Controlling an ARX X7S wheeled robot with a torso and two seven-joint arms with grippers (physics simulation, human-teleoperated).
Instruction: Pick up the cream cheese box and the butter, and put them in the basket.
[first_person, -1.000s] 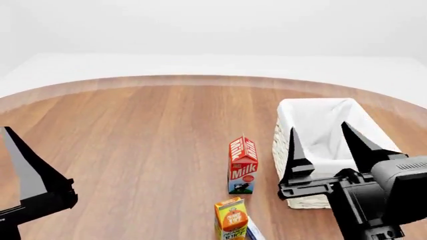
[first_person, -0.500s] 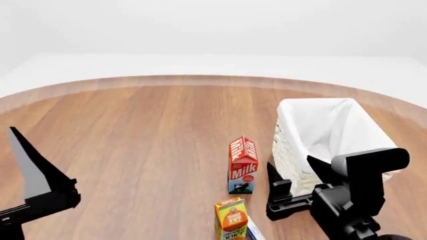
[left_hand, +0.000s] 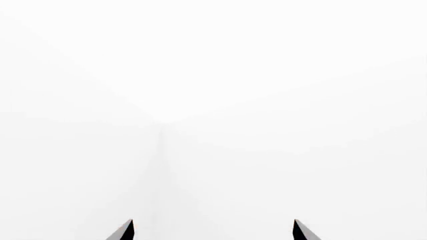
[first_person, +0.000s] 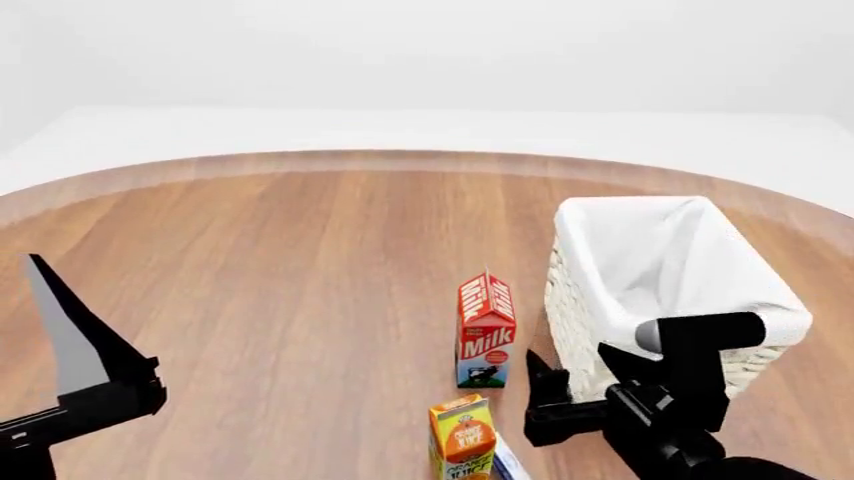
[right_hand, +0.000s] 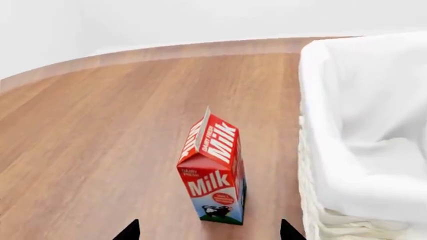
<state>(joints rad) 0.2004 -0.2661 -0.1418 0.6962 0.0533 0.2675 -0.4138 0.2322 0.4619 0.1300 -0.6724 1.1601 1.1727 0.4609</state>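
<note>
Basket (first_person: 667, 262) upright, visible liner interior bare.

Head view: orange juice carton (first_person: 462, 437) cut off by bottom edge. Beside it, a thin white-and-blue sliver (first_person: 506, 463), mostly hidden; identity cannot be told.

White woven wicker basket with cloth liner (first_person: 667, 255): near corner hidden behind black right gripper (first_person: 587, 395); cut off in right wrist view.

Left wrist view: only two black fingertips (left_hand: 124, 232); everything else blank white.
</note>
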